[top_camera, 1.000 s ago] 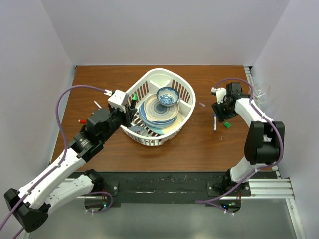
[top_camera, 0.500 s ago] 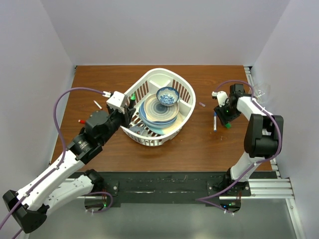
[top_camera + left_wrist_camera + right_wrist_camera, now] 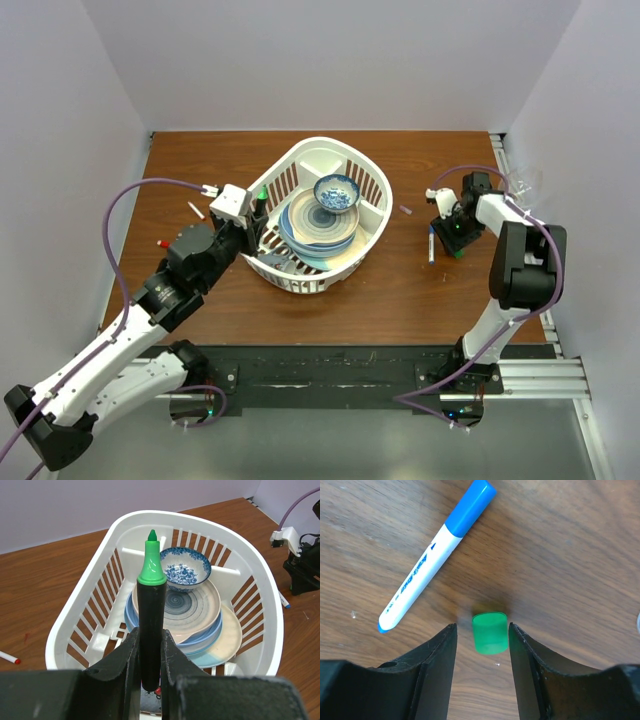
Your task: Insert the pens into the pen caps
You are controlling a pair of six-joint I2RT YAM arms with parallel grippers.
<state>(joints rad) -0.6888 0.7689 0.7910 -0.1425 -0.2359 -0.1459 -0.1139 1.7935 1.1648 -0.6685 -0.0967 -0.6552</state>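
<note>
Marker (image 3: 151,615), item one: stubby, with a round matte-black barrel, bright green collar and conical nib. It is uncapped and upright, nib at 12 o'clock in the left wrist view. We find it clamped low on the barrel between the black fingers of the left gripper (image 3: 150,647), in the air by the 9 o'clock rim of the basket (image 3: 170,517).

Green cap (image 3: 490,632), item two: short glossy plastic cylinder resting on the table (image 3: 580,550) between the parted jaws of the right gripper (image 3: 481,630). We see bare wood on its 9 o'clock side and cannot tell whether the 3 o'clock finger touches it.

Blue-capped pen (image 3: 432,555), item three: thin white printed barrel, lying flat at 11 o'clock from the cap, apart from it.

Basket: white slotted plastic, rounded. It holds stacked plates (image 3: 192,605) in swirled grey, blue and cream, with a blue-and-white patterned bowl (image 3: 185,570) at their 12 o'clock.

Only the right wrist view shows the cap's shape and the fine grain. Only the top view shows both arms at once, the right one at 3 o'clock of the basket. That view also shows a thin white pen (image 3: 195,209) near a red-tipped pen (image 3: 165,243) at 9 o'clock.

Surface: brown wood-grain, lightly scuffed. Room: plain pale walls (image 3: 330,60) on three sides.
</note>
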